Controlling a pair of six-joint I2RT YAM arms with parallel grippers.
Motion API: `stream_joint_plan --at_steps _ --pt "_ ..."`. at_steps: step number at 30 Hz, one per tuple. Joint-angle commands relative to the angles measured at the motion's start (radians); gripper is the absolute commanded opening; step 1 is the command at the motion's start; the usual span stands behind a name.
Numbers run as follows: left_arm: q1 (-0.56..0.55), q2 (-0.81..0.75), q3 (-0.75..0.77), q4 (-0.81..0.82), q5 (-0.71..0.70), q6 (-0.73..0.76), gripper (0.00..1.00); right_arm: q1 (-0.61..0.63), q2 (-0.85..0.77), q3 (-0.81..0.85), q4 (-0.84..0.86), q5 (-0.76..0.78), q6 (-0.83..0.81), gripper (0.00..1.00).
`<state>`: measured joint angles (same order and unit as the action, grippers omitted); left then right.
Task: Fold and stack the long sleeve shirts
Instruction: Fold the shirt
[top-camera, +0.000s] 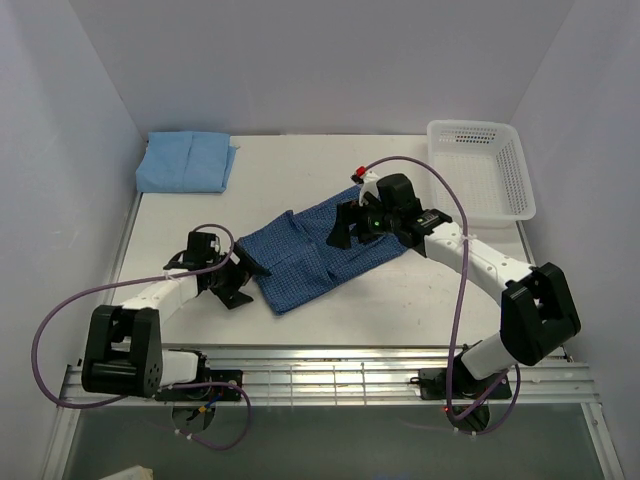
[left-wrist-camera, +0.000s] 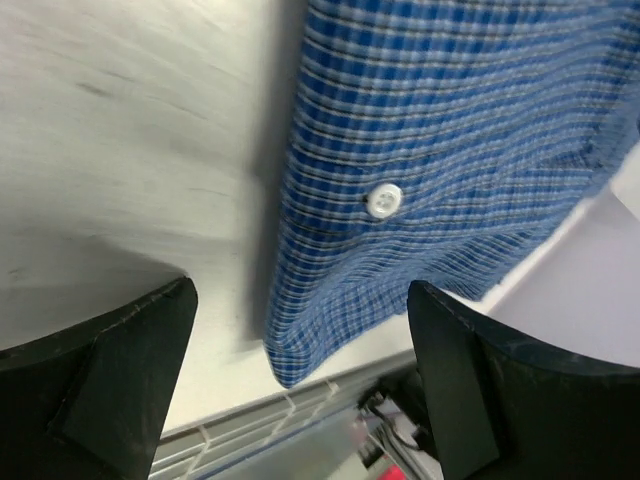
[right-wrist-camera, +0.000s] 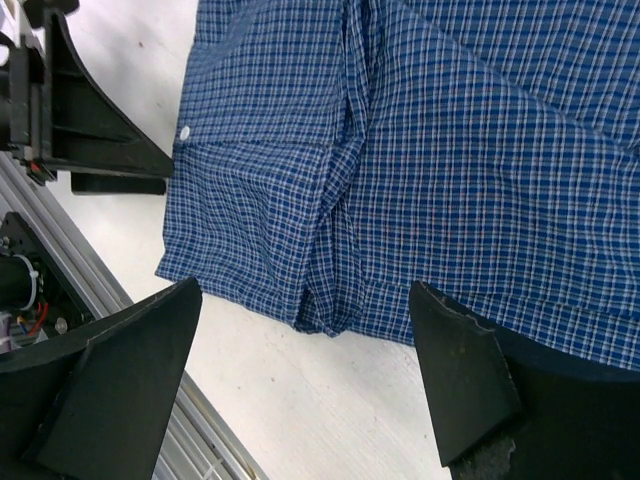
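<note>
ready for another fold

my left hand (top-camera: 243, 283) gapes at the dark blue checked shirt (top-camera: 325, 258)'s left edge, mid-tabletop (top-camera: 400, 300). my right hand (top-camera: 345, 222) is spread wide above its far side. i judge both are lining up for a fold. the light blue shirt (top-camera: 187, 162) lies folded far-left, probably the stack's base. white scuffed surface, pale walls (top-camera: 300, 60).

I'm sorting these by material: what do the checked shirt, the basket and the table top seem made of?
Checked shirt: woven cloth, matte, probably cotton; fine thread grid, soft creases, sewn button. Basket: white plastic, likely; rigid moulded mesh walls. Table top: hard matte white surface, faintly scuffed; material uncertain.
</note>
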<state>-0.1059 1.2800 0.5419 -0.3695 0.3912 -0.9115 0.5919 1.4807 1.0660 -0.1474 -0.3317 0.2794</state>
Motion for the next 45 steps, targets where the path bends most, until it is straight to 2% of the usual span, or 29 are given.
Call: stream_joint_plan --at_steps 1,3,6,7,9,10,13,15,16,19,21,22,23,25,26,30,34,38,41,45 --pt "0.003 0.039 -0.034 0.164 0.064 -0.036 0.96 0.002 0.015 0.037 -0.040 -0.029 -0.034 0.90" --pt "0.003 0.085 -0.045 0.210 0.069 -0.040 0.88 -0.001 0.012 0.034 -0.040 -0.020 -0.036 0.90" --pt "0.003 0.136 -0.059 0.257 0.093 -0.041 0.69 -0.003 0.012 0.026 -0.044 -0.010 -0.042 0.90" --pt "0.003 0.143 -0.065 0.273 0.098 -0.046 0.60 -0.003 0.012 0.022 -0.043 -0.009 -0.045 0.90" --pt "0.003 0.159 -0.072 0.306 0.109 -0.046 0.49 -0.003 0.018 0.019 -0.046 -0.001 -0.045 0.90" --pt "0.003 0.160 -0.074 0.319 0.112 -0.044 0.37 -0.003 0.020 0.015 -0.044 0.003 -0.046 0.90" --pt "0.002 0.156 -0.062 0.317 0.110 -0.032 0.20 -0.003 0.030 0.018 -0.043 -0.007 -0.055 0.90" --pt "0.002 0.145 -0.036 0.296 0.104 -0.018 0.03 -0.003 0.041 0.026 -0.032 -0.026 -0.069 0.90" --pt "0.002 0.134 -0.024 0.249 0.103 -0.012 0.00 -0.003 0.044 0.031 -0.032 -0.027 -0.069 0.91" --pt "-0.002 0.092 0.044 0.134 0.092 0.025 0.00 -0.001 0.067 0.049 -0.015 -0.041 -0.071 0.98" --pt "-0.002 0.062 0.091 0.071 0.072 0.039 0.00 0.000 0.087 0.072 -0.017 -0.033 -0.068 0.84" --pt "-0.002 0.049 0.110 -0.012 0.061 0.049 0.00 0.002 0.096 0.081 -0.018 -0.024 -0.062 0.77" --pt "-0.002 0.026 0.133 -0.057 0.022 0.054 0.00 0.000 0.110 0.089 -0.017 -0.007 -0.054 0.57" --pt "-0.002 0.002 0.197 -0.183 -0.017 0.063 0.00 0.005 0.127 0.109 0.000 0.010 -0.045 0.38" --pt "-0.002 -0.013 0.219 -0.219 -0.052 0.068 0.00 0.017 0.147 0.117 0.006 0.020 -0.043 0.25" --pt "-0.002 -0.016 0.325 -0.345 -0.058 0.097 0.00 0.062 0.208 0.164 0.023 0.037 -0.043 0.08" --pt "-0.002 0.007 0.462 -0.459 -0.092 0.128 0.00 0.120 0.326 0.262 0.037 0.045 -0.039 0.08" --pt "-0.002 0.033 0.556 -0.502 -0.107 0.152 0.00 0.164 0.436 0.368 0.032 0.075 -0.032 0.08" --pt "-0.002 0.064 0.624 -0.536 -0.115 0.163 0.00 0.193 0.524 0.446 0.026 0.157 -0.037 0.08" --pt "-0.002 0.099 0.684 -0.554 -0.097 0.178 0.00 0.224 0.622 0.541 0.019 0.160 -0.032 0.08"
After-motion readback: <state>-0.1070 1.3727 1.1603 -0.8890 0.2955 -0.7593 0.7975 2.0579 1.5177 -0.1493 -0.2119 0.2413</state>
